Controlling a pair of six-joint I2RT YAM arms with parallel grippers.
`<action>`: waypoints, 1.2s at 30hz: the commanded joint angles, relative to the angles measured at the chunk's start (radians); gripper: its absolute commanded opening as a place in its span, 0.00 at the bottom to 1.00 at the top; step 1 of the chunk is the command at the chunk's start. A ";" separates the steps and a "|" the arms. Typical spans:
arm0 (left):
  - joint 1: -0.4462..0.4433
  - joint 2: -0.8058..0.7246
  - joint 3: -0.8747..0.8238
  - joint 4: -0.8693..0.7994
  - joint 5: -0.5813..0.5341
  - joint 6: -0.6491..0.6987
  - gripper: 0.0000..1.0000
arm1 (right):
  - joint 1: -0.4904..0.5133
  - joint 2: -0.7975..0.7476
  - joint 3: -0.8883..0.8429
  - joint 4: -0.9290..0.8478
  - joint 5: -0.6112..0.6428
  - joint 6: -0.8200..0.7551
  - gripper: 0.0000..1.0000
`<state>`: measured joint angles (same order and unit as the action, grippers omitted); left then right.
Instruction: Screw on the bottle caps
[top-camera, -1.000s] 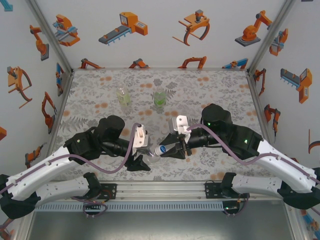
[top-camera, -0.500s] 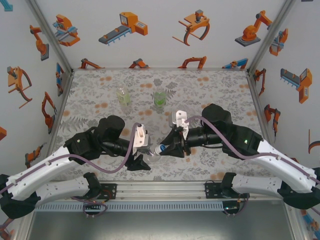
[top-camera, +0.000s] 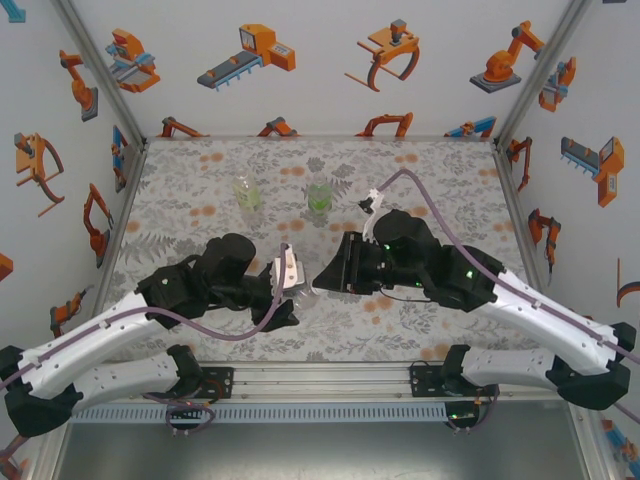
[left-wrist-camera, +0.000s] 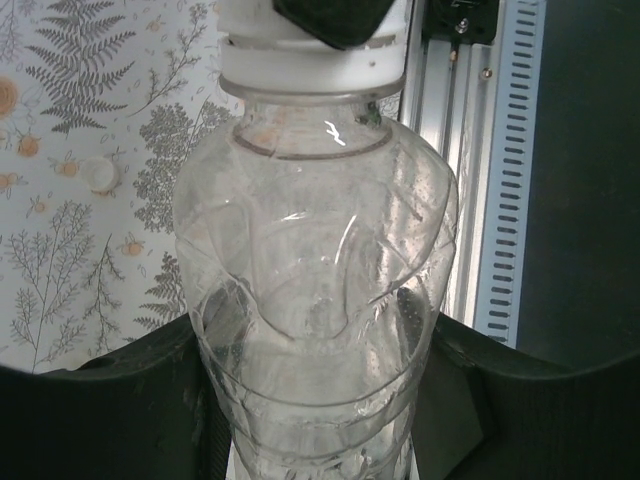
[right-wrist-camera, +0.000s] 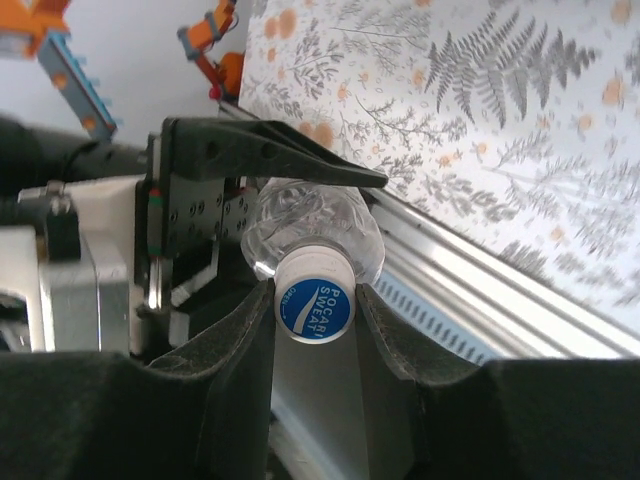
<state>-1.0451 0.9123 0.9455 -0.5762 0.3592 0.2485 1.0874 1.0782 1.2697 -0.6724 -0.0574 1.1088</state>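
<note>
Blue-topped cap (right-wrist-camera: 314, 307) sits on the mouth of the colourless bottle (left-wrist-camera: 315, 300), held off the table (top-camera: 200, 180) at its near centre, between the two arms. Bottle lies roughly level, long axis running L–R across the top view, neck and cap toward the right arm, base toward the left. Cap's printed top faces straight into the right wrist cam. Can't tell how far the cap is threaded on.

Right gripper (right-wrist-camera: 314, 295) is clenched on the cap, one finger pressed to each side of its skirt. Left gripper (left-wrist-camera: 315, 400) is clamped round the bottle's body below the shoulder, fingers on both flanks; the wall looks dented in.

Room: tight on the near side, since the front rail (top-camera: 320, 378) runs just beside the bottle and under it in both wrist views. Both wrists crowd the middle, almost nose to nose. Open tabletop beyond them to the back.

Yellowish bottle (top-camera: 247, 192) and green bottle (top-camera: 319, 195) stand upright near the back centre, near each other, well apart from the grippers. A loose white cap (left-wrist-camera: 100, 175) lies on the table, apart from the held bottle. Side walls (top-camera: 570, 200) bound L and R edges.
</note>
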 joint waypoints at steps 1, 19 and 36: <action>-0.009 -0.019 0.008 0.057 0.040 0.021 0.00 | -0.007 0.040 0.029 -0.128 0.123 0.232 0.13; -0.009 -0.042 0.022 0.047 0.223 0.017 0.00 | -0.006 -0.068 0.109 0.055 -0.088 -0.657 0.64; -0.009 -0.046 0.045 0.033 0.311 -0.016 0.00 | -0.007 -0.065 0.097 0.049 -0.542 -1.373 0.64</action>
<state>-1.0485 0.8772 0.9504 -0.5537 0.6308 0.2405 1.0817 0.9966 1.3441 -0.6117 -0.5587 -0.1585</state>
